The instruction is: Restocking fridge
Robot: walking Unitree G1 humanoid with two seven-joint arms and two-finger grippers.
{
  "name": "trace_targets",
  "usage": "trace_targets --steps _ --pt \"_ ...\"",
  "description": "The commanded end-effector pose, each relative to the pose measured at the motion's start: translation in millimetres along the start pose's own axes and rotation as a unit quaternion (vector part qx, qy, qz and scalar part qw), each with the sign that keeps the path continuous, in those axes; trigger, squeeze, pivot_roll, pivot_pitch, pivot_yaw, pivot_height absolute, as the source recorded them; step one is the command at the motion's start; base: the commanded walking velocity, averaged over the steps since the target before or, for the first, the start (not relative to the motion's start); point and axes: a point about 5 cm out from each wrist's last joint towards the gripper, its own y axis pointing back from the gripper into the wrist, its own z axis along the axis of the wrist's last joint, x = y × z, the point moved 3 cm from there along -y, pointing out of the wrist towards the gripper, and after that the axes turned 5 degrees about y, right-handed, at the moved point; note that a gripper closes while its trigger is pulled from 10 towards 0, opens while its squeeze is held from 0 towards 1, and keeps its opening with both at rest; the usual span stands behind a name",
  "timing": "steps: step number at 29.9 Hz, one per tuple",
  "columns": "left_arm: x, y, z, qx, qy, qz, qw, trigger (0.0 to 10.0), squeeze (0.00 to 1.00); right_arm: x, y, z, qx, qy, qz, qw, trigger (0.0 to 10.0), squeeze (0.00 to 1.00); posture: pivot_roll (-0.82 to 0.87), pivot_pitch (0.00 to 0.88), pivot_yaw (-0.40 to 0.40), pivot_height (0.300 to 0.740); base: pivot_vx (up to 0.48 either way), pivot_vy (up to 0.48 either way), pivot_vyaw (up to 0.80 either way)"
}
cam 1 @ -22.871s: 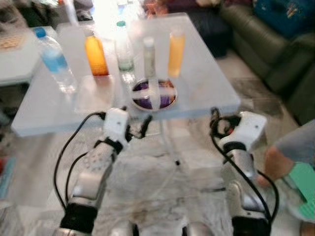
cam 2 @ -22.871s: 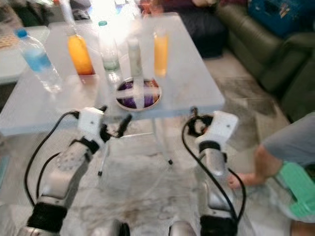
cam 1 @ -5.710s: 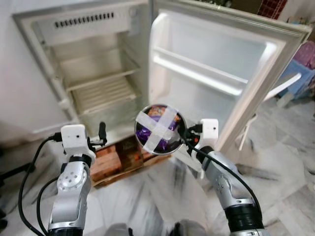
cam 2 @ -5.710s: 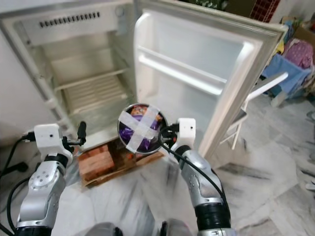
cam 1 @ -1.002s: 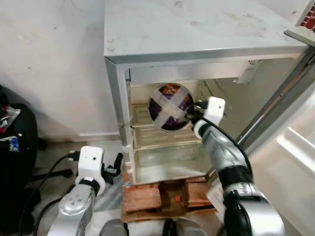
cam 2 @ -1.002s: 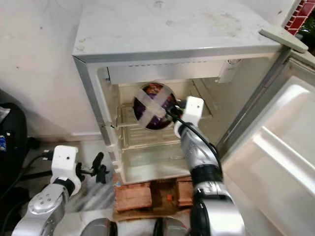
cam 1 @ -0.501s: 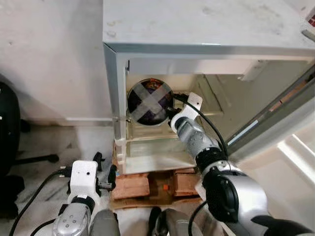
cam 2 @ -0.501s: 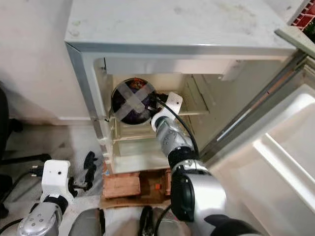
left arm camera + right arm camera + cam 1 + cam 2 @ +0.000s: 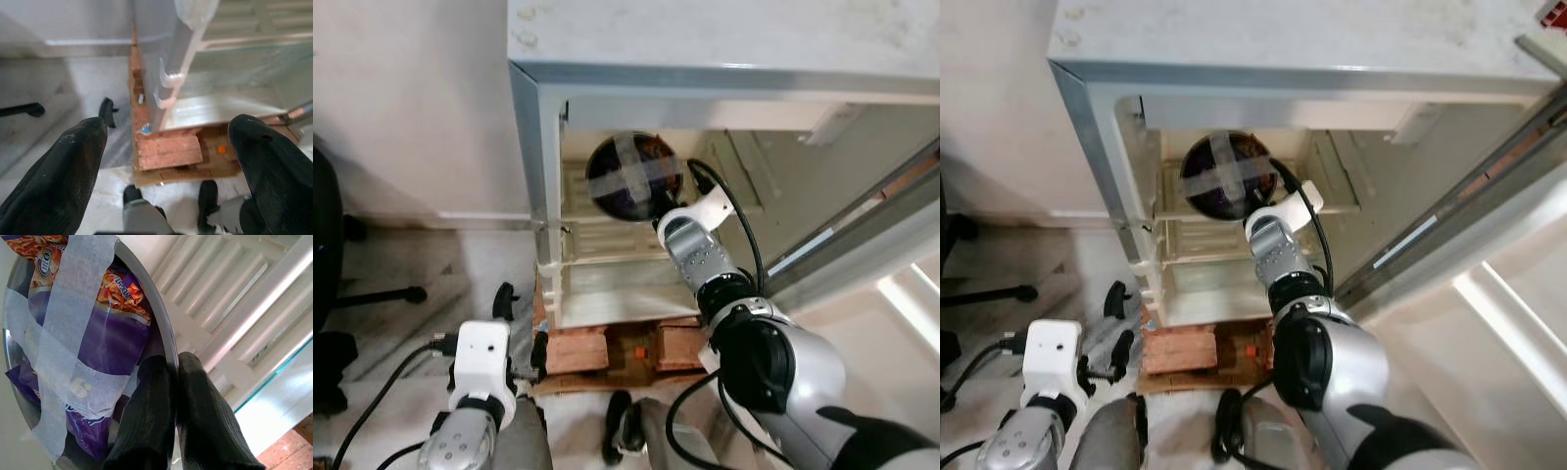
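Observation:
A steel bowl of purple and orange snack packets, crossed with white tape, is inside the open fridge, just above the upper wire shelf. My right gripper is shut on the bowl's rim, with the arm reaching into the compartment. Low on the left, my left gripper stands open and holds nothing, in front of the fridge's lower corner.
The fridge stands on red bricks over cardboard. Its door is swung open on the right. A glass shelf lies under the wire one. A black chair base is on the floor at the left. A white wall is behind.
The bowl has shifted right and deeper into the fridge compartment, with the right gripper still on it. The camera has tilted and moved closer. The left arm stays low.

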Motion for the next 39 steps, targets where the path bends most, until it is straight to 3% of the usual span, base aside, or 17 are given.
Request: trace_targets --steps 1,8,11,12,19,22,24,27,30,36,38,39 --pt "-1.8 4.2 -0.2 0.004 -0.002 0.002 1.0 10.0 0.0 33.9 11.9 -57.8 0.07 -0.014 0.021 0.997 10.0 0.0 0.33 0.282 -0.18 0.74 0.0 0.0 0.0" --pt "-3.5 4.1 -2.1 0.012 0.003 0.007 1.0 10.0 0.0 68.5 22.0 -77.4 0.101 -0.035 0.065 0.992 10.0 0.0 0.32 0.289 -0.192 0.74 0.0 0.0 0.0" --pt "-3.8 3.9 -3.6 0.015 0.003 0.009 1.0 10.0 0.0 74.6 25.2 -84.4 0.113 -0.054 0.074 0.989 10.0 0.01 0.32 0.289 -0.194 0.74 0.0 0.0 0.0" --pt "-4.2 3.8 -3.6 0.015 0.003 0.009 1.0 10.0 0.0 76.4 25.9 -85.7 0.115 -0.061 0.077 0.988 10.0 1.0 0.32 0.288 -0.199 0.74 0.0 0.0 0.0" --pt "-5.2 2.7 -3.6 0.017 0.003 0.014 1.0 10.0 0.0 90.7 32.0 -94.7 0.134 -0.078 0.108 0.982 10.0 1.0 0.32 0.286 -0.21 0.74 0.0 0.0 0.0" --pt "-5.0 2.5 -3.8 0.017 0.002 0.017 1.0 10.0 0.0 97.9 33.8 -94.4 0.139 -0.108 0.128 0.976 10.0 1.0 0.32 0.285 -0.216 0.74 0.0 0.0 0.0" --pt "-4.6 1.6 -3.5 0.015 0.001 0.02 1.0 10.0 0.0 105.1 34.8 -90.8 0.143 -0.147 0.151 0.967 10.0 1.0 0.32 0.281 -0.22 0.74 0.0 0.0 0.0" --pt "-3.8 -1.2 -3.3 0.014 -0.001 0.021 1.0 10.0 0.0 119.5 37.3 -81.7 0.136 -0.163 0.2 0.957 10.0 1.0 0.32 0.274 -0.219 0.74 0.0 0.0 0.0" --pt "-3.0 -3.7 -2.6 0.012 -0.004 0.021 1.0 10.0 0.0 124.3 38.2 -77.1 0.132 -0.162 0.224 0.952 10.0 1.0 0.32 0.265 -0.215 0.74 0.0 0.0 0.0" --pt "-1.7 -9.9 0.8 0.006 -0.009 0.02 1.0 10.0 0.0 113.8 34.2 -73.1 0.123 -0.113 0.239 0.957 10.0 1.0 0.31 0.248 -0.209 0.74 0.0 0.0 0.0" --pt "-1.5 -16.4 4.7 0.0 -0.017 0.018 1.0 10.0 0.0 90.3 27.1 -71.3 0.12 -0.068 0.226 0.964 10.0 1.0 0.3 0.234 -0.204 0.74 0.0 0.0 0.0" --pt "-1.5 -16.4 4.7 0.0 -0.017 0.018 1.0 10.0 0.0 90.3 27.1 -71.3 0.12 -0.068 0.226 0.964 10.0 1.0 0.3 0.234 -0.204 0.74 0.0 0.0 0.0"
